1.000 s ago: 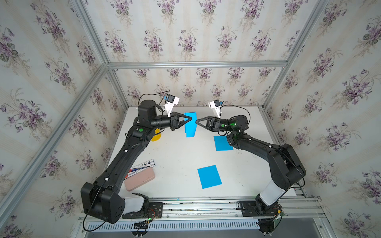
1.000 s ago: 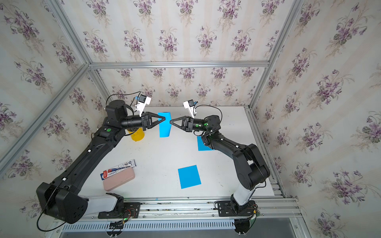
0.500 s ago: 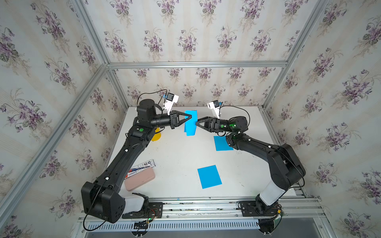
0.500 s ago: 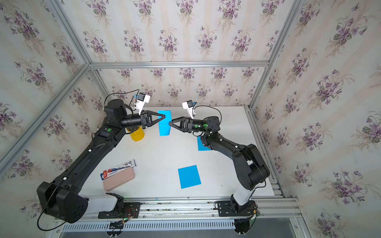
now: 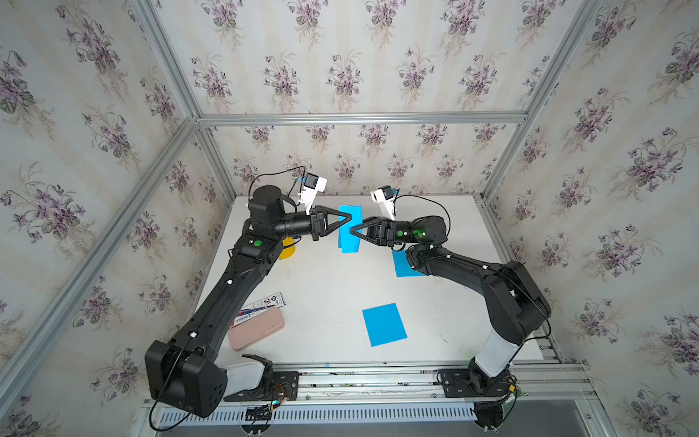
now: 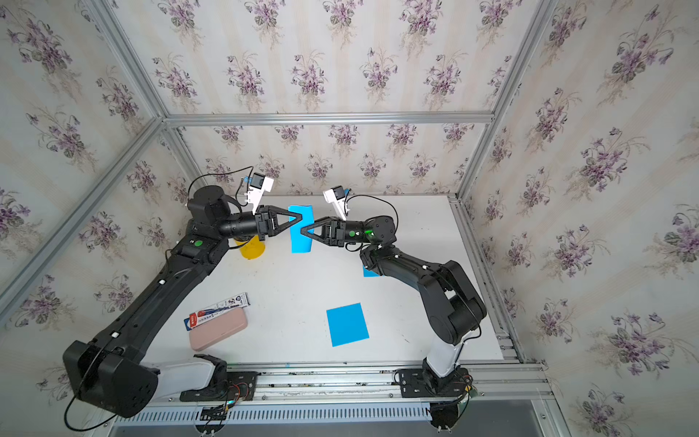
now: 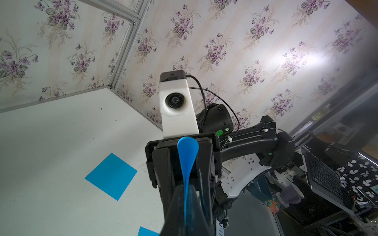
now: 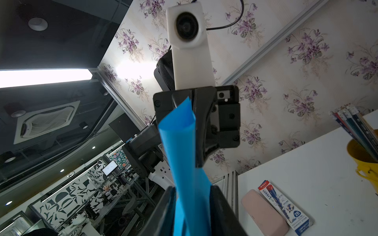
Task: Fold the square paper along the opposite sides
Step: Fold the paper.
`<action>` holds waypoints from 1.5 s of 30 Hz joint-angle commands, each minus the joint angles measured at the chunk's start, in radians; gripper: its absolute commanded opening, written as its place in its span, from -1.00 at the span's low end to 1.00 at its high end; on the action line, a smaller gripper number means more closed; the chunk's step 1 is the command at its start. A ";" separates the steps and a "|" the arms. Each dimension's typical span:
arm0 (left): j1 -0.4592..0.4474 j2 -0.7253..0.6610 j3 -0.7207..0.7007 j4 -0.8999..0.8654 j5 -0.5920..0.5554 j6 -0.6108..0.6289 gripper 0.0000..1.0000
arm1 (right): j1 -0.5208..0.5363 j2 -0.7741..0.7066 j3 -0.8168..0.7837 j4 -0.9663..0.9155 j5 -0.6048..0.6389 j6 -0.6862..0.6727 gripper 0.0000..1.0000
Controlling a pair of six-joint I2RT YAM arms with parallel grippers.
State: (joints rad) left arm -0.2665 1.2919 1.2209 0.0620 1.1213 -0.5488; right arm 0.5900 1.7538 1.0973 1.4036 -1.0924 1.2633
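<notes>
Blue square paper (image 5: 348, 242), thin and smooth, hangs above the far middle of the white desk (image 5: 325, 287), bent into a soft, uncreased loop. Its long axis points toward the back wall, crosswise between the arms. Left end effector (image 5: 350, 218) is clamped on it from one side. Opposite and equally near, right end effector (image 5: 354, 231) straddles the sheet; whether it grips cannot be told.

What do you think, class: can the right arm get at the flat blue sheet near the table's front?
Probably yes: the sheet lies uncovered, bare table around it, though the right gripper is busy at the raised paper.
</notes>
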 commanded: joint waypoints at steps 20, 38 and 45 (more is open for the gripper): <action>-0.008 0.029 0.018 0.001 0.008 0.013 -0.25 | -0.025 -0.008 -0.011 0.078 -0.006 0.051 -0.87; -0.028 0.008 -0.038 0.052 0.014 -0.040 -0.85 | -0.038 -0.048 -0.040 0.010 0.012 -0.017 -0.86; -0.027 0.006 0.004 -0.108 -0.024 0.044 -1.00 | -0.067 -0.067 -0.068 -0.011 0.016 -0.043 -0.53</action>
State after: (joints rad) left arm -0.2943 1.2995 1.2007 0.0299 1.1202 -0.5644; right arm 0.5510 1.7004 1.0397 1.3830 -1.0786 1.2453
